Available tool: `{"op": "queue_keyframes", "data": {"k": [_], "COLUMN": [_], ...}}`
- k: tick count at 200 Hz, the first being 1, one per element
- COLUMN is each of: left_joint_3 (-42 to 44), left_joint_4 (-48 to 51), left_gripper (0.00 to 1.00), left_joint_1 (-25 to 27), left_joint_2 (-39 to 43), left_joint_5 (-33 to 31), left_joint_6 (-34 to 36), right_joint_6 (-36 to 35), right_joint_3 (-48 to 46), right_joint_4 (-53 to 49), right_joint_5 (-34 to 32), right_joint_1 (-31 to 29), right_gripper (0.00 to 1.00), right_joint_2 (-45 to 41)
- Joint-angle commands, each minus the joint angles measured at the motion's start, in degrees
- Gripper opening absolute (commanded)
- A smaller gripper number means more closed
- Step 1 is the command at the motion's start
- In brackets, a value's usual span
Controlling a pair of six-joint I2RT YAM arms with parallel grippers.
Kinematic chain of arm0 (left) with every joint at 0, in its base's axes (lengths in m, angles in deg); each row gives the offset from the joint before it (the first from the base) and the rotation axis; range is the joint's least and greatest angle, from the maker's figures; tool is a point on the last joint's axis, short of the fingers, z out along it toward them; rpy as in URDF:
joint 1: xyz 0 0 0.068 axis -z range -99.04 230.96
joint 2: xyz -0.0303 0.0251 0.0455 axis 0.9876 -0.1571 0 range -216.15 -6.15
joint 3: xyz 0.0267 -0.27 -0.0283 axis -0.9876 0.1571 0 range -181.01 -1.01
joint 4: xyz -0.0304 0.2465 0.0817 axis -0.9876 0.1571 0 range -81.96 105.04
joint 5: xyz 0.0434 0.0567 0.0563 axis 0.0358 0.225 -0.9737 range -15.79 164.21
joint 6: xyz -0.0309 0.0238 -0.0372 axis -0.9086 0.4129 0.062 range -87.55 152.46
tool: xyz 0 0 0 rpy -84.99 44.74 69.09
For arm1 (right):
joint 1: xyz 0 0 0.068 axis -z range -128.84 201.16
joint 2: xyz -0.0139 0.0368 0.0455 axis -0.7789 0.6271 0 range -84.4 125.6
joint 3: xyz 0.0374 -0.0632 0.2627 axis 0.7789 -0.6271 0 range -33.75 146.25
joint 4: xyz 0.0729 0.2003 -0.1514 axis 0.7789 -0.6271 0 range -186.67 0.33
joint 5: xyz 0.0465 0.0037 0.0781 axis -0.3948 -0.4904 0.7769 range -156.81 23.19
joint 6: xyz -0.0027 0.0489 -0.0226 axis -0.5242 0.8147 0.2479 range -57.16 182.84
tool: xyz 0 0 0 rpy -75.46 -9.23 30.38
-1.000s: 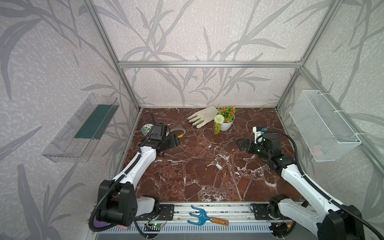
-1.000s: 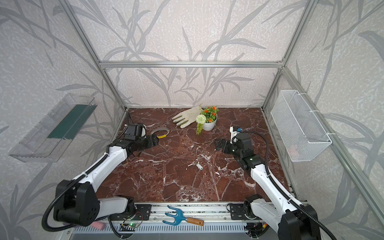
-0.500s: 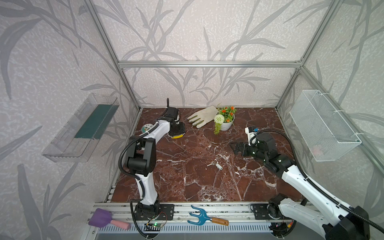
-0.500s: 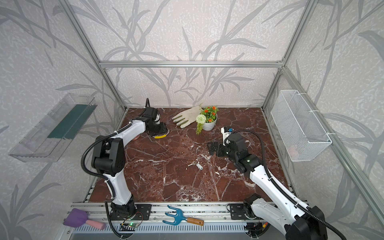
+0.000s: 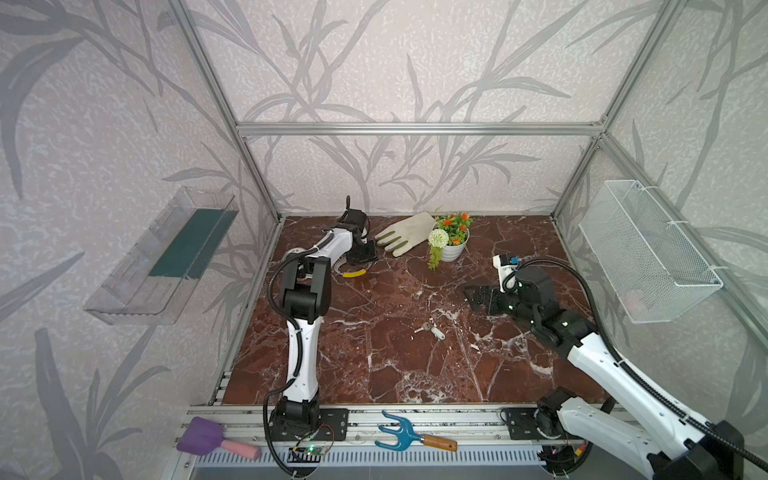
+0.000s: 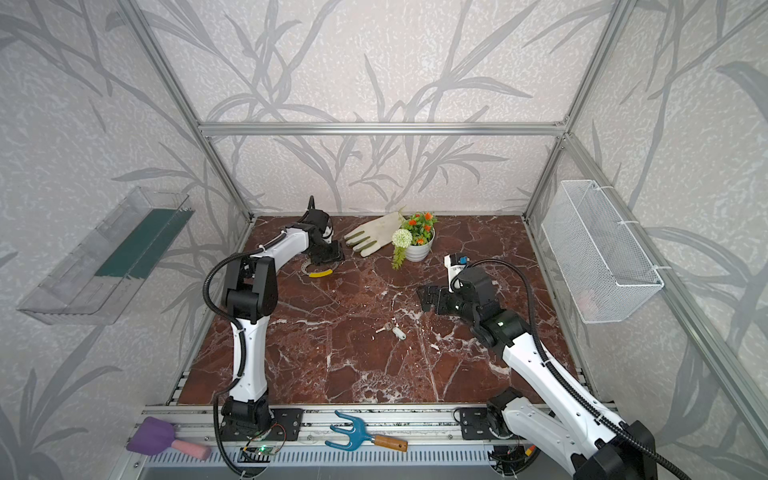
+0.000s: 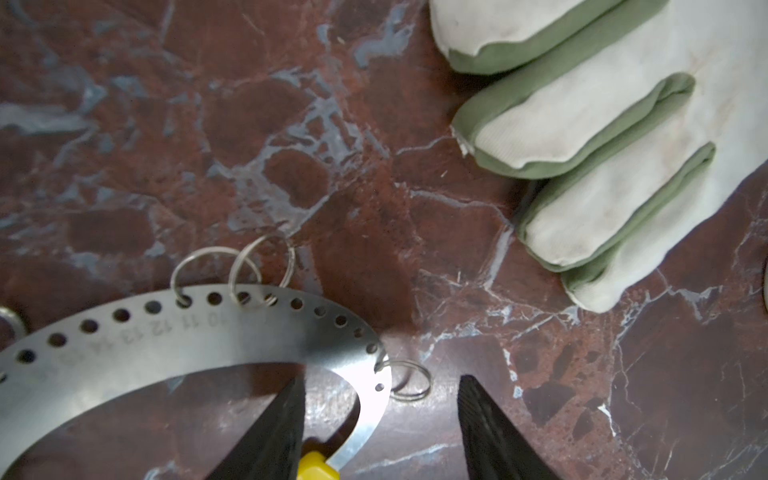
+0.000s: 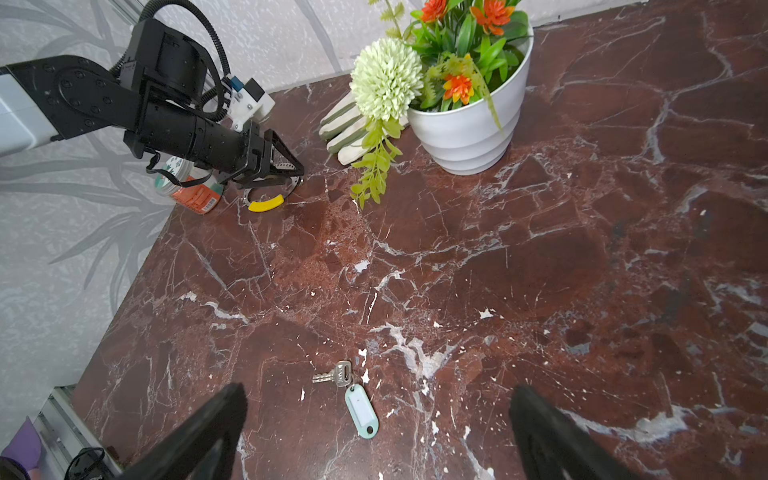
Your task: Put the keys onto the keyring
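The keys lie loose mid marble table, right gripper at their 2 o'clock spread wide and empty, keyring flat at their 11 o'clock with the left gripper half open, jaws straddling its arc beside the yellow sleeve, not clamped.

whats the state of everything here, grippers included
keyring: flat on the table, small split rings in its holes
keys: loose, flat on the table, not on the keyring
left gripper: open, jaws astride the keyring's band
right gripper: open wide, clear of the keys
glove: lying flat
flower pot: upright
tin: lid on
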Motion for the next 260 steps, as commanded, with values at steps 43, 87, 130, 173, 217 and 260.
{"op": "queue_keyframes", "data": {"k": [43, 87, 130, 173, 217, 260], "left_joint_3": [3.8, 17.0, 30.6, 43.4, 48.9, 49.6], "left_joint_4": [2.9, -1.1, -3.8, -5.4, -3.7, 0.1], "left_gripper": [0.48, 0.49, 0.48, 0.48, 0.5, 0.5], "left_joint_1": [3.1, 5.5, 8.5, 12.0, 15.0, 19.0], "left_joint_2": [0.2, 7.8, 17.4, 28.7, 40.4, 42.8], "left_joint_5": [5.9, 6.7, 5.7, 0.7, -6.6, -12.7], "left_joint_6": [-0.6, -3.6, -6.5, -9.4, -9.5, -7.0], "right_joint_6": [-0.6, -0.4, 0.2, 0.6, 0.5, 0.2], "right_joint_3": [1.1, 1.1, 1.6, 3.3, 6.0, 7.5], "right_joint_4": [1.1, 3.4, 7.3, 10.7, 12.6, 13.0], "right_joint_5": [0.1, 2.1, 4.7, 6.3, 7.3, 7.5], "right_joint_1": [-0.3, -0.3, -1.5, -4.2, -6.3, -7.5], "right_gripper": [0.99, 0.99, 0.99, 0.99, 0.99, 0.99], "right_joint_2": [0.5, 2.9, 7.3, 13.5, 18.5, 20.1]}}
